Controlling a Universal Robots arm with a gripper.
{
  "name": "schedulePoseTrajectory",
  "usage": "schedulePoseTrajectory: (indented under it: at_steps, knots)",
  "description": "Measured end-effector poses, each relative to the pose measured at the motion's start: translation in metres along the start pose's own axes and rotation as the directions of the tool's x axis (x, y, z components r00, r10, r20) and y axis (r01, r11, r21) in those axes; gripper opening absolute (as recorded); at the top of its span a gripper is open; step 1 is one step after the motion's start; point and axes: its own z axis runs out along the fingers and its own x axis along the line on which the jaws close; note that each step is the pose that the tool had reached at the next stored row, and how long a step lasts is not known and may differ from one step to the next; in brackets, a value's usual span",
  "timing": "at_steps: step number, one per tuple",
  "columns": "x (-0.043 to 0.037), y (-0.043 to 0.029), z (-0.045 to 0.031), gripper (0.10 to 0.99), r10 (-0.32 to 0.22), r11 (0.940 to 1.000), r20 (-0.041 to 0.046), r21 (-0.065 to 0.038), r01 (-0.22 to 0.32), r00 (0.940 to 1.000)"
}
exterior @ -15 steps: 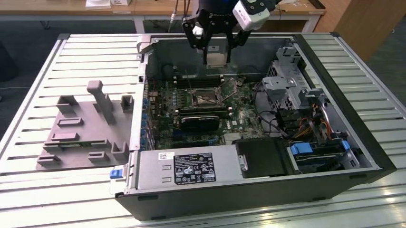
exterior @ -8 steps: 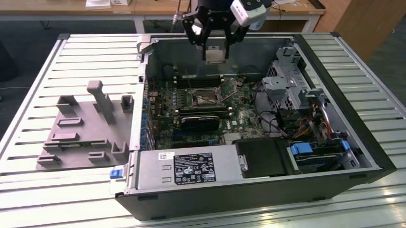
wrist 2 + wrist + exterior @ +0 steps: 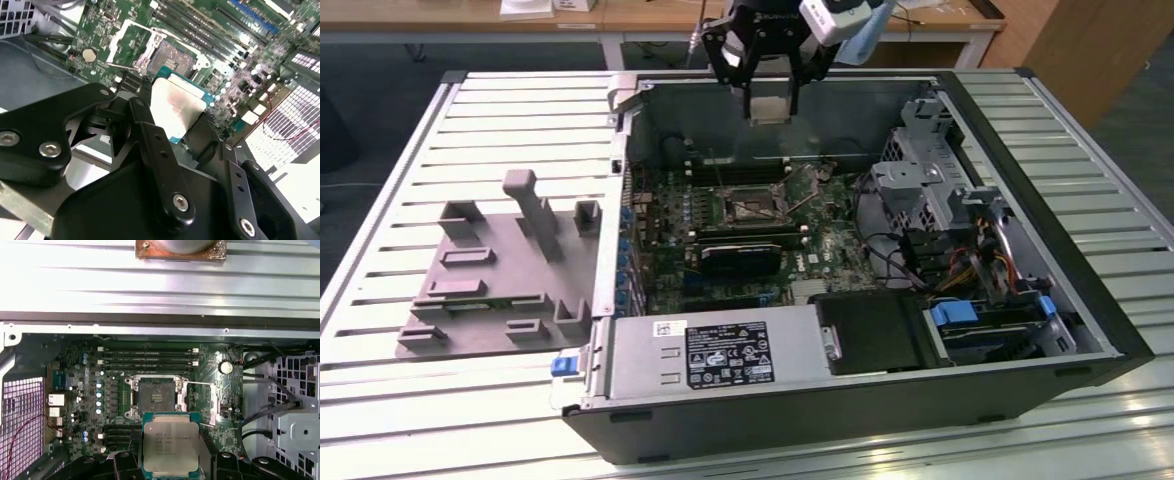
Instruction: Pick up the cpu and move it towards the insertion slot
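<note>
Pickup done: I have the cpu (image 3: pixel 170 445) clamped between the jaws of the gripper (image 3: pixel 771 108), lifted above the open case (image 3: pixel 1107 330). It hangs short of the insertion slot (image 3: pixel 155 397), not over it yet. Chip looks flat, square, shiny silver top, green rim, level

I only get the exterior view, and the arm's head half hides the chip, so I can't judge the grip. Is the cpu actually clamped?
Observer: Yes. In the second wrist view the gripper is shut on the cpu, with a finger against each of two opposite edges.
Operator: And the slot, is anything sitting in it?
Observer: No. In the first wrist view the slot has a bare dark centre, with nothing seated inside its metal frame.
</note>
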Motion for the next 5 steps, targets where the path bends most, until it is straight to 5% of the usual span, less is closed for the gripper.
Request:
schedulePoseTrajectory:
  at_steps: [5]
  knots:
    - [0.0001,0.0011,0.0002,0.537,0.000,1.0000,0.0001,0.001,0.000,1.0000]
